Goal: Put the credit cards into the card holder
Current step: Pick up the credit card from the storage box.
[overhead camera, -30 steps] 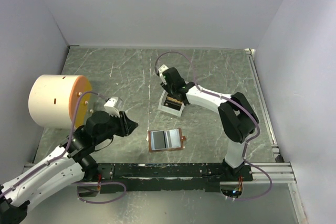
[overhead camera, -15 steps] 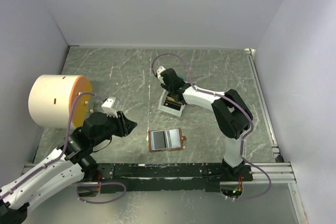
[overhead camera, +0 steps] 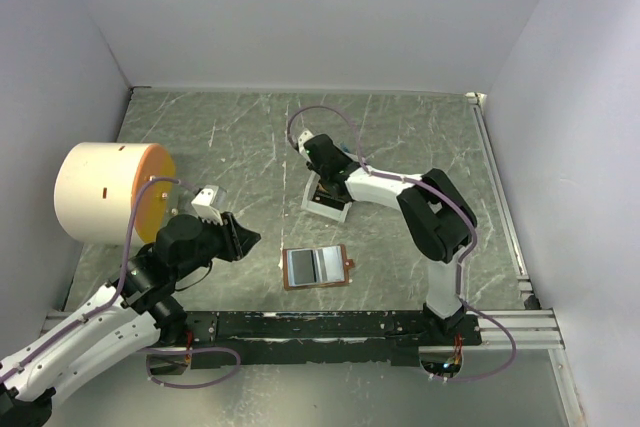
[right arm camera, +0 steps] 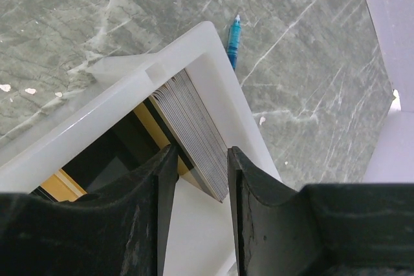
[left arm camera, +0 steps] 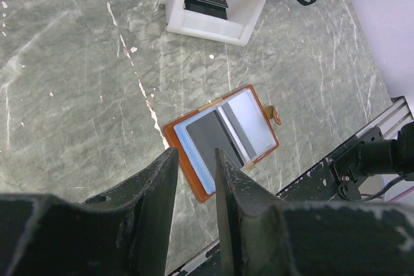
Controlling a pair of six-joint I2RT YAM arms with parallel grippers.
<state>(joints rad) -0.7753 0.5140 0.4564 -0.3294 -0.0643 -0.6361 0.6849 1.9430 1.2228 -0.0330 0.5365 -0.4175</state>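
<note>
Right end effector (right arm camera: 199, 159) open, empty, poised straight above cards (right arm camera: 187, 111) standing edgewise in box (right arm camera: 217, 50); left arm (overhead camera: 150, 282) farther.

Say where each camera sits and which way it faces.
Top external: overhead behind the robot, looking down on the table; left arm and right arm show.
Left wrist: on its arm, looking down past the left tool at the card holder.
Right wrist: on its arm, looking past the right tool into the white box of credit cards.
Shared: all three show the white box.
</note>
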